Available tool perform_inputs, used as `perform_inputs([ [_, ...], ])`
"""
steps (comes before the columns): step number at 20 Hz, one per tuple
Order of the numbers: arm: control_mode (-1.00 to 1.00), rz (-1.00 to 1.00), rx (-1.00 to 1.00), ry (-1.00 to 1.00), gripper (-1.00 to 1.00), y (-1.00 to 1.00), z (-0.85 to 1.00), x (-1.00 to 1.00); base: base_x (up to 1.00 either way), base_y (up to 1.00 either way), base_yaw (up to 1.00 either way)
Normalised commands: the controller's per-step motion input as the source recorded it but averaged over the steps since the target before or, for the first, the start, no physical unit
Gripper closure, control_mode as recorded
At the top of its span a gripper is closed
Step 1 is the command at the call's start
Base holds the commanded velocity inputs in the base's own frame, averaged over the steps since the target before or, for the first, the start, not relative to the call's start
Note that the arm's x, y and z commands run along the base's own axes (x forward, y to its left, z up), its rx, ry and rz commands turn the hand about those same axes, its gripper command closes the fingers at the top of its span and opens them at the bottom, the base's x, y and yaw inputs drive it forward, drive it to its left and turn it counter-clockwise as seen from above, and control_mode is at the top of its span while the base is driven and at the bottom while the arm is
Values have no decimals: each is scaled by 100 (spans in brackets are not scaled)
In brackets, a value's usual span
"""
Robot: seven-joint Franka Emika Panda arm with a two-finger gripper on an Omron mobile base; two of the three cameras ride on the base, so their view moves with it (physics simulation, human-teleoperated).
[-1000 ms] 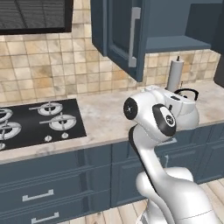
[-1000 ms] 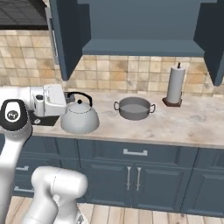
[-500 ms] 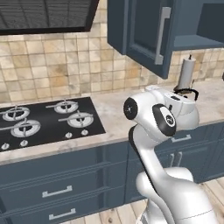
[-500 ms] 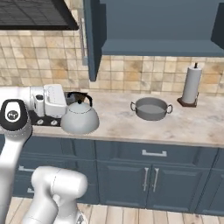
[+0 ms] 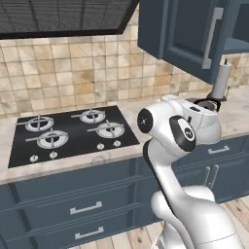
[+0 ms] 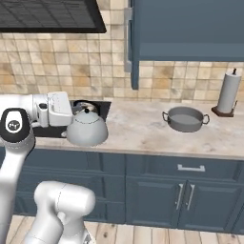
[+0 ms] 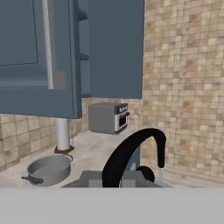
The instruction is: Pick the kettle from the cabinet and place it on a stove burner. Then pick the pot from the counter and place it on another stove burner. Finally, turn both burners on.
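Domed silver kettle, black arched handle

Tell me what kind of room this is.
A home kitchen, rendered rather than real. It has a black gas cooktop under a range hood, dark blue wall cabinets above a marbled counter, and a paper towel roll.

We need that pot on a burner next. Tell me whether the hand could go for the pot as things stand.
Probably not yet. The hand is shut on the kettle, so it has no free grip. The pot sits in the open on the counter, apart from the paper towel roll.
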Motion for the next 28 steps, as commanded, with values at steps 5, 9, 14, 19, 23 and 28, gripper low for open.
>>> perform_inputs([
  [5, 100, 0, 0, 0, 100, 0, 0, 0, 28, 53, -2],
  [9, 100, 0, 0, 0, 100, 0, 0, 0, 48, 44, 0],
  [14, 100, 0, 0, 0, 100, 0, 0, 0, 52, 44, 0],
  [19, 100, 0, 0, 0, 100, 0, 0, 0, 47, 43, 0],
  [23, 100, 0, 0, 0, 100, 0, 0, 0, 40, 33, 0],
  [28, 100, 0, 0, 0, 100, 0, 0, 0, 48, 14, 2],
])
